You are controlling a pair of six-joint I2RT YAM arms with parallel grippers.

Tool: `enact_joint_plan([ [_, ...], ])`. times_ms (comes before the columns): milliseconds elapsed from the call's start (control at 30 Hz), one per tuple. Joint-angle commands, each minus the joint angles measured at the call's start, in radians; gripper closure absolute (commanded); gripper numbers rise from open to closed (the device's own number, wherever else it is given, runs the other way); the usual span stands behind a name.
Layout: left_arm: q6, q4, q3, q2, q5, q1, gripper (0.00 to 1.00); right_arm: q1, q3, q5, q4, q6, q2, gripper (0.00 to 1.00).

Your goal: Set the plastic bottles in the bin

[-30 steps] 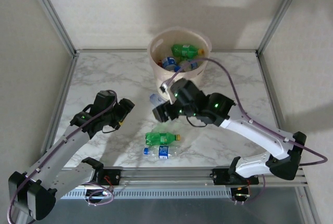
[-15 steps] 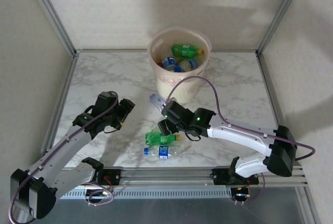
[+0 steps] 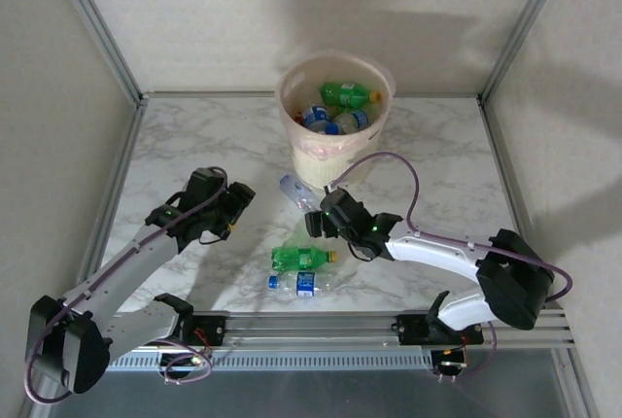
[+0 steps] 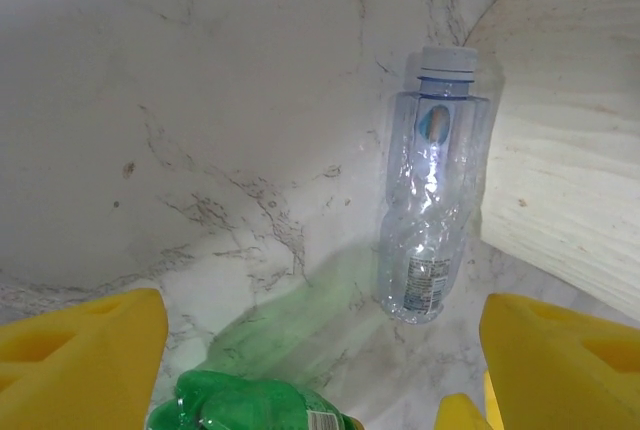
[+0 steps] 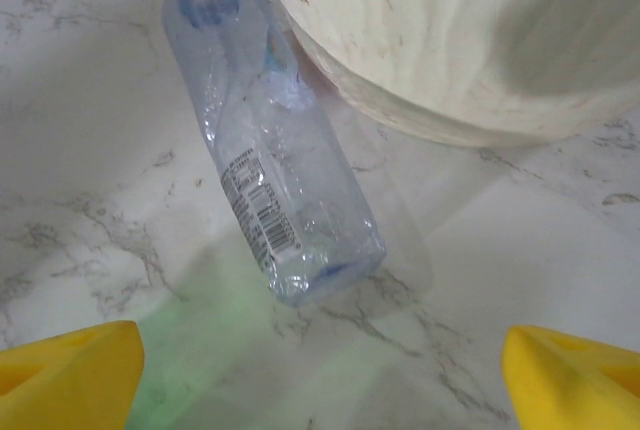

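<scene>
Left gripper (image 3: 239, 202): barely moved since a second ago; jaws spread, nothing between them. Clear bottle (image 3: 293, 189): unmoved, on its side just beside the foot of the bin (image 3: 326, 157). Green bottle (image 3: 299, 259) and blue-labelled bottle (image 3: 305, 284): unmoved near the front edge. Right gripper (image 3: 317, 224): arm now lower, jaws spread wider, empty, near the clear bottle. Bin holds more bottles (image 3: 345, 95). Table (image 3: 194, 146): white marble, grey veins. Walls (image 3: 194, 19) pale; aluminium frame posts (image 3: 97, 29).
</scene>
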Motion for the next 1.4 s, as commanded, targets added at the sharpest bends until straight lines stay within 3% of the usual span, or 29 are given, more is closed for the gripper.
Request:
enact_joint_plan([
  [0,-0.004,0.016,0.029,0.014,-0.035,0.001,0.18,-0.008,-0.027,-0.021,0.14,-0.015,0.045,0.08],
  [700,0.062,-0.004,0.067,0.088,-0.054,0.012,0.18,-0.045,0.079,-0.034,0.212,-0.056,0.3,0.21],
  [1133,0.067,-0.008,0.071,0.097,-0.053,0.017,0.18,-0.042,0.11,-0.063,0.204,-0.075,0.348,0.52],
  [1367,0.068,-0.012,0.07,0.092,-0.06,0.023,0.18,-0.015,0.117,-0.058,0.174,-0.082,0.324,0.61],
])
